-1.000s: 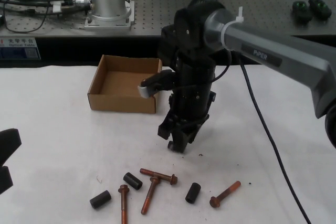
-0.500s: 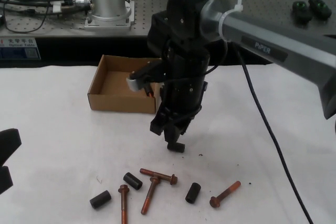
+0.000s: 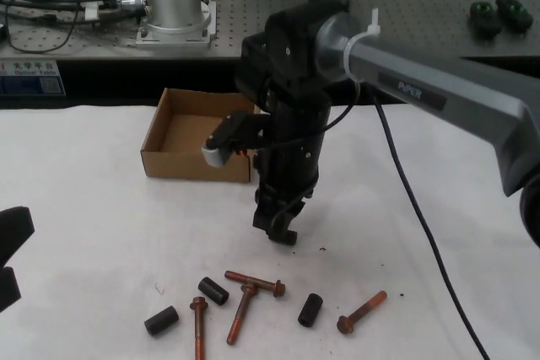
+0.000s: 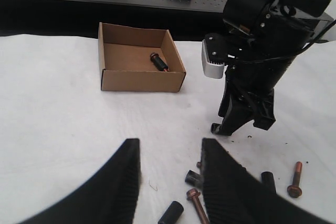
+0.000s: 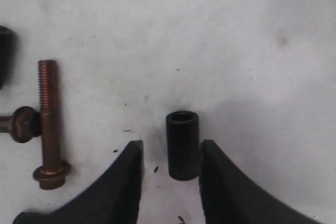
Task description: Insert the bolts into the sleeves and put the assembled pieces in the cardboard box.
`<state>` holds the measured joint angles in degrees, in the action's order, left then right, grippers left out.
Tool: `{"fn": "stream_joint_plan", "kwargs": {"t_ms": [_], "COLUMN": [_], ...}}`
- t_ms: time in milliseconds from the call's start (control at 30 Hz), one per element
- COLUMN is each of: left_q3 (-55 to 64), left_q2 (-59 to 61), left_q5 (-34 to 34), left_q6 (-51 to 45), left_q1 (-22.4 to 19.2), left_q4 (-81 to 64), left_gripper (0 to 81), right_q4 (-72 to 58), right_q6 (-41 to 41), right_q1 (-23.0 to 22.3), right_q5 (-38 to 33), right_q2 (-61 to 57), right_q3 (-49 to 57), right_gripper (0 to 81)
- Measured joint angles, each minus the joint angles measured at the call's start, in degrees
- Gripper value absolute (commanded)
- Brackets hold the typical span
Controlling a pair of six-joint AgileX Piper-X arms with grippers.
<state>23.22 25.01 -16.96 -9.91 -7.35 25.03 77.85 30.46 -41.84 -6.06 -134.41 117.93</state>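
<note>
My right gripper hung open and empty above a sleeve. I judged it best to descend straight, keep centred, then close.

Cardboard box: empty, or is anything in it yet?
Not empty: one bolt in a sleeve lies inside the cardboard box.

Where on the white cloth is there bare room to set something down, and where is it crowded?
Bare cloth lies left of the cardboard box and right of the cable. Crowded: the near edge, where bolts and sleeves lie by the right gripper.
</note>
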Motion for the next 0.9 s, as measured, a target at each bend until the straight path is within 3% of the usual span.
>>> {"fn": "stream_joint_plan", "kwargs": {"t_ms": [467, 533, 667, 700, 900], "left_q3": [0.0, 0.0, 0.0, 0.0, 0.0], "left_q2": [0.0, 0.0, 0.0, 0.0, 0.0], "left_q5": [0.0, 0.0, 0.0, 0.0, 0.0], "left_q6": [0.1, 0.3, 0.4, 0.4, 0.4], "left_q1": [0.0, 0.0, 0.0, 0.0, 0.0], "left_q4": [0.0, 0.0, 0.0, 0.0, 0.0], "left_gripper": [28.1, 28.1, 28.1, 28.1, 28.1], "right_q4": [-3.6, -4.6, -5.7, -6.0, -7.2], "right_q6": [0.1, 0.2, 0.2, -0.1, -1.5], "right_q1": [0.1, 0.1, 0.1, 0.1, 0.1], "right_q5": [1.8, 3.3, 4.2, 4.2, 3.7], "right_q2": [-1.7, -0.9, -0.3, -0.2, 0.4], "right_q3": [-4.1, -6.0, -7.2, -7.3, -8.0], "right_gripper": [27.4, 23.8, 2.0, 5.0, 4.9]}}
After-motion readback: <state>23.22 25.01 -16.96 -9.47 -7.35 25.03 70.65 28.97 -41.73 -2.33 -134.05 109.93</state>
